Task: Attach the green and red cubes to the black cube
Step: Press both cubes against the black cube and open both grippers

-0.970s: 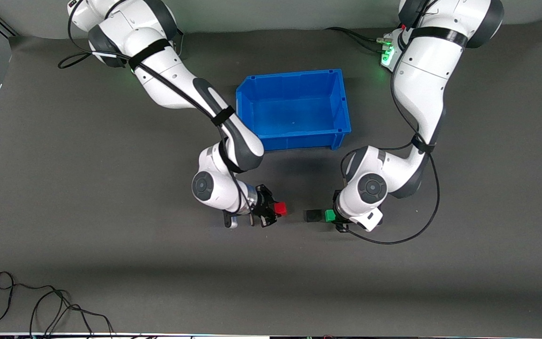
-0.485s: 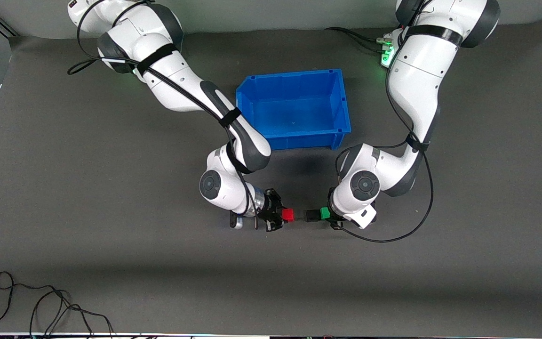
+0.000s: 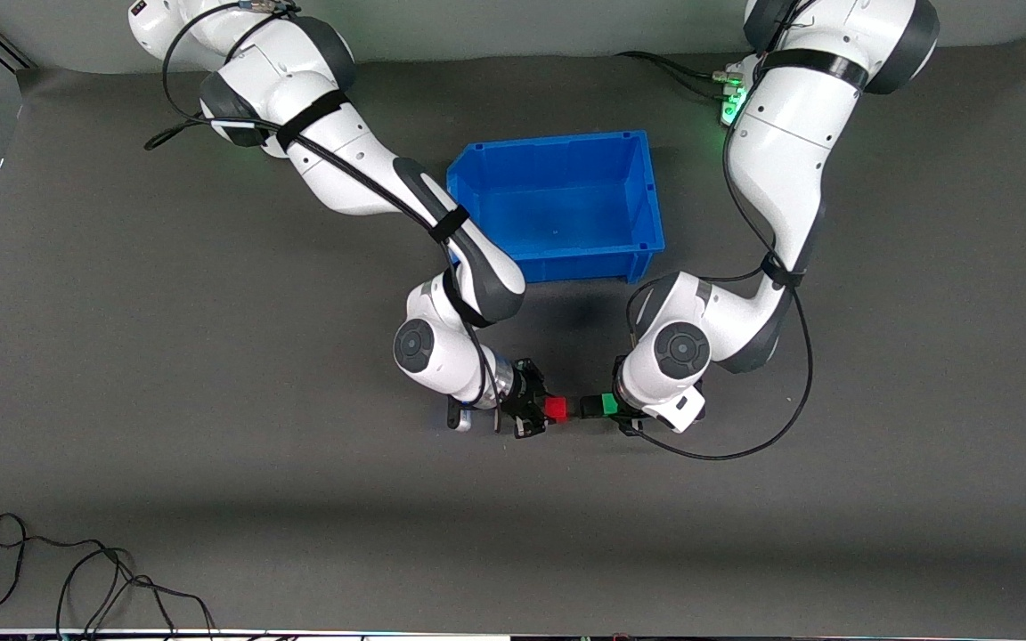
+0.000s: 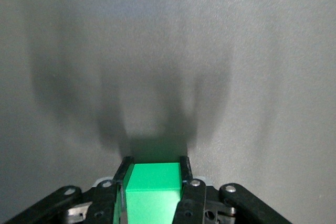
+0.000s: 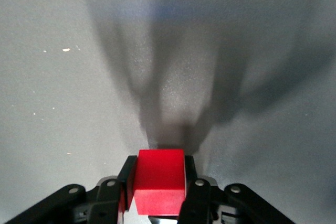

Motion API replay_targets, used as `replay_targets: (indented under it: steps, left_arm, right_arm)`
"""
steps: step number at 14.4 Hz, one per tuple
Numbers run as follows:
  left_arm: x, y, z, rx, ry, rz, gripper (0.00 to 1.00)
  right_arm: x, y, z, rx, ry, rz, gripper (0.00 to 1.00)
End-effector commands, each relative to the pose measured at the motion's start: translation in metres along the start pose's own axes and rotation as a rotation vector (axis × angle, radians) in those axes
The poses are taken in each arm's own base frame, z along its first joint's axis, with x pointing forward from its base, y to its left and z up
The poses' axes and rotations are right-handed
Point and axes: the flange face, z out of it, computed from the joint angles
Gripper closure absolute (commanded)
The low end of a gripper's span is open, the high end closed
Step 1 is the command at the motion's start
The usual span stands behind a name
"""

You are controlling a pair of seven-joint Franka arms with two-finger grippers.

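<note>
My right gripper point(image 3: 548, 410) is shut on the red cube point(image 3: 555, 409) just above the table. My left gripper point(image 3: 614, 407) is shut on the green cube point(image 3: 608, 405). The black cube point(image 3: 585, 408) sits between them in one row, against the green cube, with the red cube a small gap short of its free face. In the left wrist view the green cube point(image 4: 155, 182) fills the gap between the fingers of the left gripper point(image 4: 155, 167). In the right wrist view the red cube point(image 5: 159, 180) sits between the fingers of the right gripper point(image 5: 158, 167). The black cube does not show in either wrist view.
A blue bin point(image 3: 557, 265) stands empty, farther from the front camera than the cubes, between the two arms. Loose black cables point(image 3: 77, 579) lie at the table's front edge toward the right arm's end. A green-lit box point(image 3: 732, 105) sits by the left arm's base.
Both grippers have moved toward each other. The gap between the red cube and the black cube has narrowed, and the three cubes now stand in one row.
</note>
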Motion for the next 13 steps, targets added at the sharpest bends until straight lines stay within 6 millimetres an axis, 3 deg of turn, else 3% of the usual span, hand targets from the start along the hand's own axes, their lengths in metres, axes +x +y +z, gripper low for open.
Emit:
replay_targets:
  steps: [1,10,12,13]
  left_arm:
    - [-0.008,0.004,0.004,0.004,0.010,-0.026,1.00]
    - [-0.020,-0.001,0.001,0.004,0.004,-0.014,1.00]
    - [-0.020,-0.001,0.001,0.004,0.005,-0.012,1.00]
    - [-0.019,0.000,0.000,0.000,0.009,0.000,0.90]
  right_arm:
    - [-0.010,0.002,0.008,0.020,-0.016,0.022,0.84]
    - [-0.017,0.012,0.015,0.007,-0.009,0.003,0.83]
    - [-0.017,0.013,0.016,0.005,-0.008,0.001,0.76]
    - [-0.017,0.013,0.016,0.004,-0.007,0.000,0.72]
